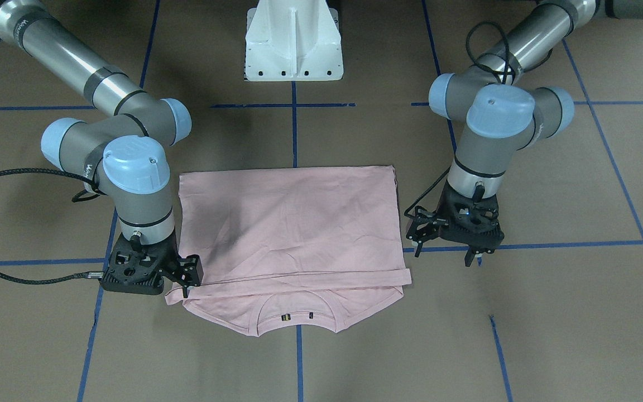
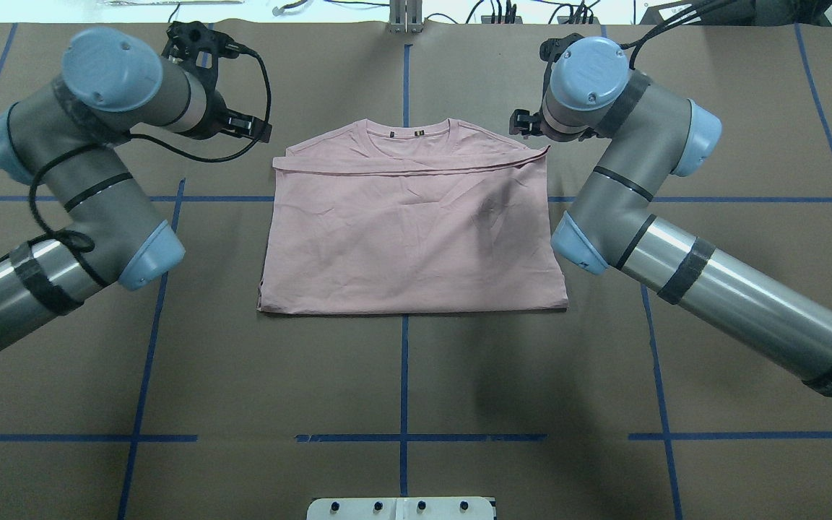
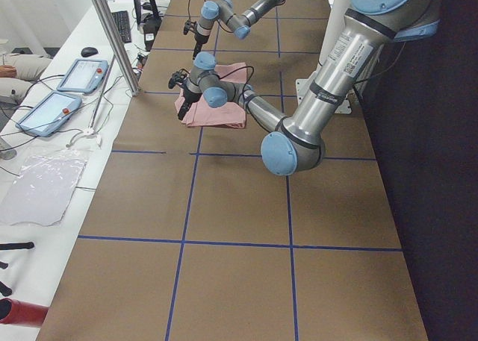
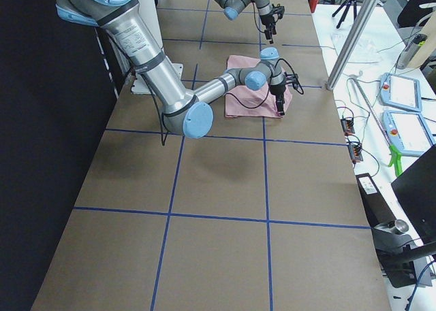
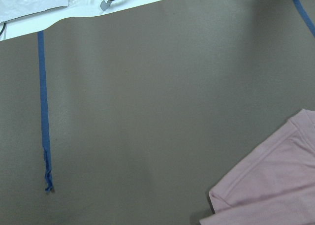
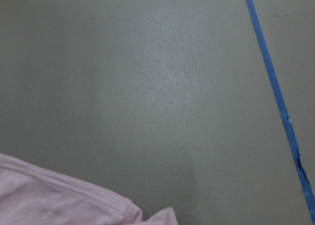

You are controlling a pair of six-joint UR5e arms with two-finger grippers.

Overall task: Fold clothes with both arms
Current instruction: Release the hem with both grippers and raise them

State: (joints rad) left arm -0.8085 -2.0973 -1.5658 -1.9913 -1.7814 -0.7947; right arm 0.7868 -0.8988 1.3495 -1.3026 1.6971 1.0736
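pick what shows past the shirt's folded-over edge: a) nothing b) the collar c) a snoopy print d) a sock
b: the collar lies uncovered just beyond the folded edge of the shirt, and no print or sock shows.

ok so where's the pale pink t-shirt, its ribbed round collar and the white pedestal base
pale pink T-shirt point(image 2: 409, 245): overhead view, middle of folded body
ribbed round collar point(image 1: 298, 317): front-facing view, band between two tags
white pedestal base point(image 1: 293, 39): front-facing view, centre rib
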